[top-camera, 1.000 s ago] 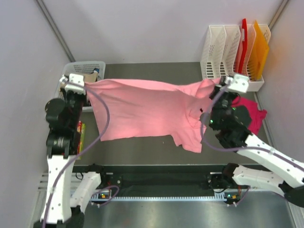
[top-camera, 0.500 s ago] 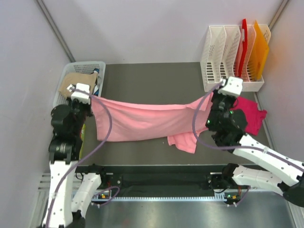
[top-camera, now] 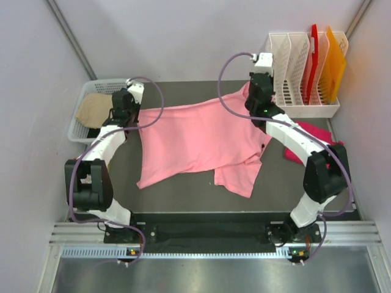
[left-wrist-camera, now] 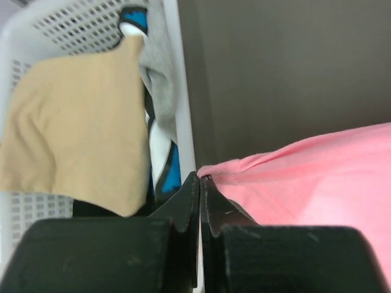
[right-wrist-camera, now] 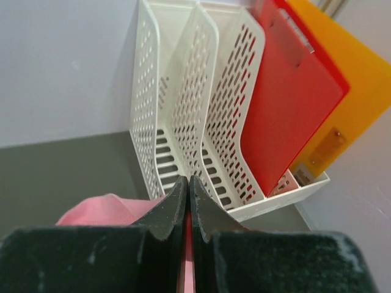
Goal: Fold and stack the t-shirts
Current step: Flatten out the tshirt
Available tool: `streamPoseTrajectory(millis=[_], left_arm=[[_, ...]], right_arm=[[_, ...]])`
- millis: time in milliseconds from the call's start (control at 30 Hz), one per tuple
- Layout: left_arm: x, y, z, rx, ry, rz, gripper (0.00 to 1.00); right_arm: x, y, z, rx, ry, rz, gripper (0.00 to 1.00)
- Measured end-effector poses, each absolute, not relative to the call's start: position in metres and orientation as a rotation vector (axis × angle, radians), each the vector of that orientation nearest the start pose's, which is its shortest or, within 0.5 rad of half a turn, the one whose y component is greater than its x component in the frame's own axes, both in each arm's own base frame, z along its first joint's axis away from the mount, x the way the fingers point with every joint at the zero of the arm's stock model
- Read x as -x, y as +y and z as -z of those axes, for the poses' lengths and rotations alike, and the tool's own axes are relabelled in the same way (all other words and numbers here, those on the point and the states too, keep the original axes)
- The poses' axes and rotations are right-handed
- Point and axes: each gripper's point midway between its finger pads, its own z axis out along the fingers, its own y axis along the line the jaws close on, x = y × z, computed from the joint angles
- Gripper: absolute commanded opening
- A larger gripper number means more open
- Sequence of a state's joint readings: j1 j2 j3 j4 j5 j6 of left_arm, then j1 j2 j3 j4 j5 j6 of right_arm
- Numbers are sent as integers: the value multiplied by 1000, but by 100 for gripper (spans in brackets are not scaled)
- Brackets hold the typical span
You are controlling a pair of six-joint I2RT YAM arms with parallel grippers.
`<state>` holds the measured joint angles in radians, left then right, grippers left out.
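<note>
The left tool [left-wrist-camera: 200, 178] is clamped tight on a corner of the salmon-pink t-shirt [top-camera: 201, 137], right beside the white mesh basket [top-camera: 82, 101] holding a tan cloth [left-wrist-camera: 67, 122]. The right tool [right-wrist-camera: 188, 180] is pinched just as tight on the shirt's opposite far edge, near the white file rack [right-wrist-camera: 183, 110].

A second ago the shirt hung stretched in the air between the arms. Both arms have since reached to the far side of the bench [top-camera: 183, 91] and drawn it down, but its far edge is still held up in the air, one sleeve trailing at the near edge. It is not yet ready to be let go; no fold is made yet. The magenta t-shirt [top-camera: 316, 130] lies crumpled at the right under the right arm.

No writing is legible. A small tag on the orange board [right-wrist-camera: 348, 91], behind the red clipboard [right-wrist-camera: 287, 110], may carry print, but it is too small to read.
</note>
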<state>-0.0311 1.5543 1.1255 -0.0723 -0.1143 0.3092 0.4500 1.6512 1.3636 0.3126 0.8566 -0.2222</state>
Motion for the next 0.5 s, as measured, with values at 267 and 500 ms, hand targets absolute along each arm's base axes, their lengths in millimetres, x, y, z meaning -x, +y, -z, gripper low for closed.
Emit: streamPoseTrajectory(millis=[267,500], left_arm=[[-434,13,-272,-246,1858,-254,0],[-262,-7,-450,-246,1387,-150,0]], right_arm=[[-439,119,-327,-20,1549,464,0],[-266,135,-451,-80,1254,130,0]])
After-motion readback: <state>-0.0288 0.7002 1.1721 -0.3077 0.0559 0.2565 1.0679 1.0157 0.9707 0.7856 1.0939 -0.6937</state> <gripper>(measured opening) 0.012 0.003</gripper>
